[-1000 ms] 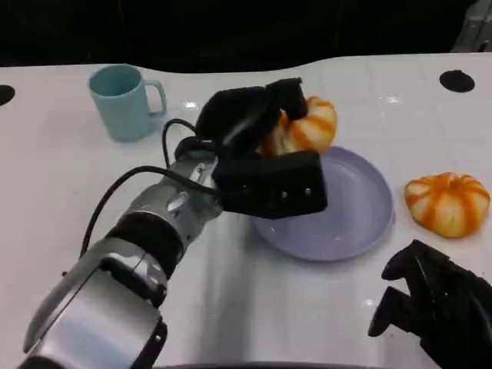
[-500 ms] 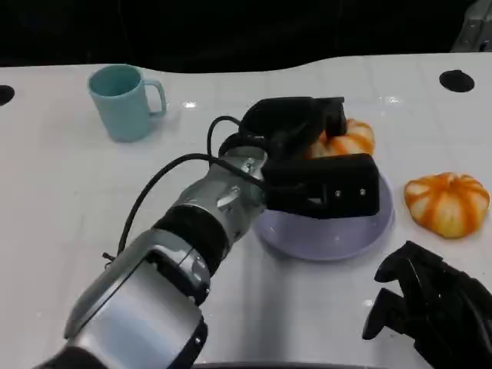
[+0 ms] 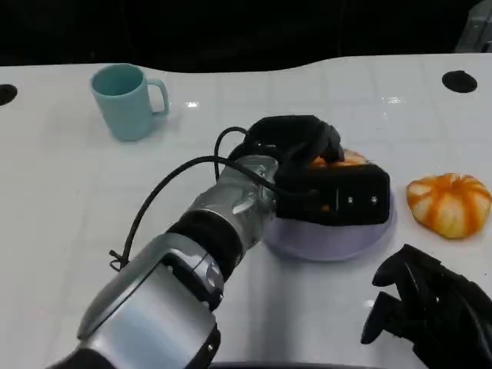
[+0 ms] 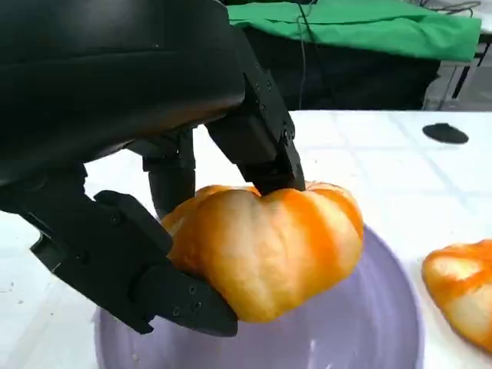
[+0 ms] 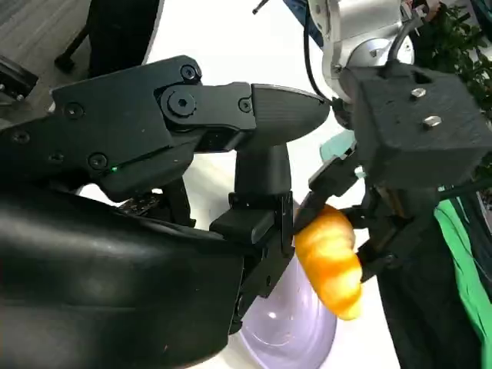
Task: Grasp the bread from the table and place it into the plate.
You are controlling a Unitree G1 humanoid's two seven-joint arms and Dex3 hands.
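Since a second ago the left hand [image 3: 323,181] has carried the bread [image 4: 265,250] from the 11 o'clock rim to over the middle of the plate [image 3: 307,244] — fingers gripping it, largely hiding it from the head — while the right hand [image 3: 430,311], partly cut off, rests with fingers curled, holding nothing.

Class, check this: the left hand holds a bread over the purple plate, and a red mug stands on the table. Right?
Not quite: the mug is light blue, as the head view shows. The left hand does hold a bread over the purple plate.
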